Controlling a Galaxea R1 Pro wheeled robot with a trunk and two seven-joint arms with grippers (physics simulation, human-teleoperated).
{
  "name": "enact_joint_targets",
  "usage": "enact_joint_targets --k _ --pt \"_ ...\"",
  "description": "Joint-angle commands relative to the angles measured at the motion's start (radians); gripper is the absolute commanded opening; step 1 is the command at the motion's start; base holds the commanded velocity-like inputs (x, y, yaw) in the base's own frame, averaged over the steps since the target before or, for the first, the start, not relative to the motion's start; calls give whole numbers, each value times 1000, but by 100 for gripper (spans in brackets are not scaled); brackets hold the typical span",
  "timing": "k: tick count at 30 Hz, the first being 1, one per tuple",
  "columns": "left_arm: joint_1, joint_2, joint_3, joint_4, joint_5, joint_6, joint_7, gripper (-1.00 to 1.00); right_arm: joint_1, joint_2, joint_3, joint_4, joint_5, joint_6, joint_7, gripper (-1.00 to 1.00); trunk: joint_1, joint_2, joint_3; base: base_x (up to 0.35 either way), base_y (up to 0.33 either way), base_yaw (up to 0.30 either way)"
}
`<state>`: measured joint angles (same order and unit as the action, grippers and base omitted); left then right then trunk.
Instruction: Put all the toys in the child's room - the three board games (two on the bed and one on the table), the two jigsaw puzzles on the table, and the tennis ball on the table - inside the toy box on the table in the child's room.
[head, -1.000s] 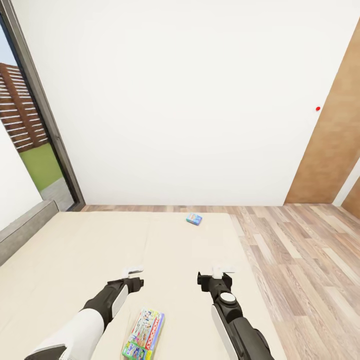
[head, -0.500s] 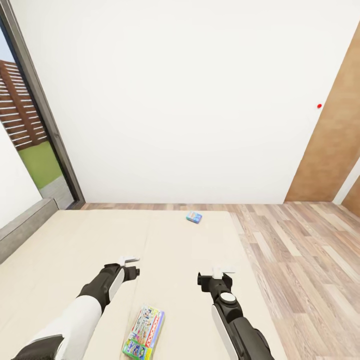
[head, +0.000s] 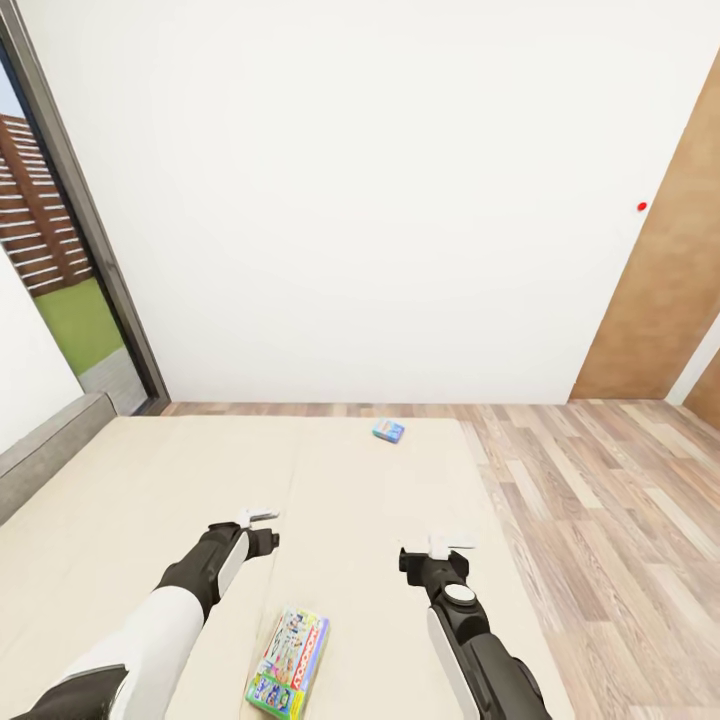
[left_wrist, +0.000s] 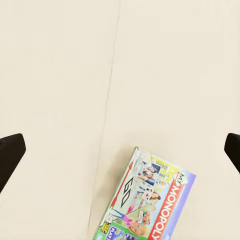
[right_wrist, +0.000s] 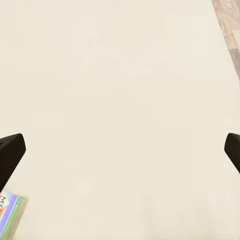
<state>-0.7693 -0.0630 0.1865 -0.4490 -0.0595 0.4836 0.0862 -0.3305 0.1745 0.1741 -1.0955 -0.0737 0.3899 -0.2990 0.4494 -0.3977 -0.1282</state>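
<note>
A beige mattress fills the lower part of the head view, the bed (head: 120, 500) reaching back to a white wall, with wood-plank floor (head: 600, 500) along its right side and a brown door panel (head: 660, 300) in the far right corner.

Both arms reach out over the mattress, well apart from each other. The left gripper (head: 260, 518) hangs above the bedding with its fingers spread wide; in its wrist view only the two dark fingertips (left_wrist: 10, 155) show at the picture's edges, with mattress and the board game's box between them. The right gripper (head: 448, 546) is just as wide apart and holds nothing, its tips (right_wrist: 10, 152) likewise at the edges of its own view over bare beige cloth.

Between the two arms and nearer the robot lies the white-green board game (head: 290, 665) (its lid reads "My Monopoly" in the left wrist view (left_wrist: 150, 200)), flat on the mattress and slightly askew, touched by neither gripper. A corner of it shows in the right wrist view (right_wrist: 9, 215).

Farther out, near the far edge of the bed, sits the small blue board game (head: 388, 432), flat and alone. At the left a dark-framed glass door (head: 80, 250) looks onto grass and a slatted fence.
</note>
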Motion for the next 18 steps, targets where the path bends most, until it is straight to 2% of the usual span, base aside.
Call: enact_joint_targets --k 1,18 --pt "-1 -1 6 -2 -6 5 0 100 -1 0 1 -1 -8 4 -8 100 1 -2 -3 0 0 0" --pt "-2 -1 4 -21 -6 12 -3 100 -1 0 2 -5 -7 30 -8 100 1 -2 -26 0 0 29"
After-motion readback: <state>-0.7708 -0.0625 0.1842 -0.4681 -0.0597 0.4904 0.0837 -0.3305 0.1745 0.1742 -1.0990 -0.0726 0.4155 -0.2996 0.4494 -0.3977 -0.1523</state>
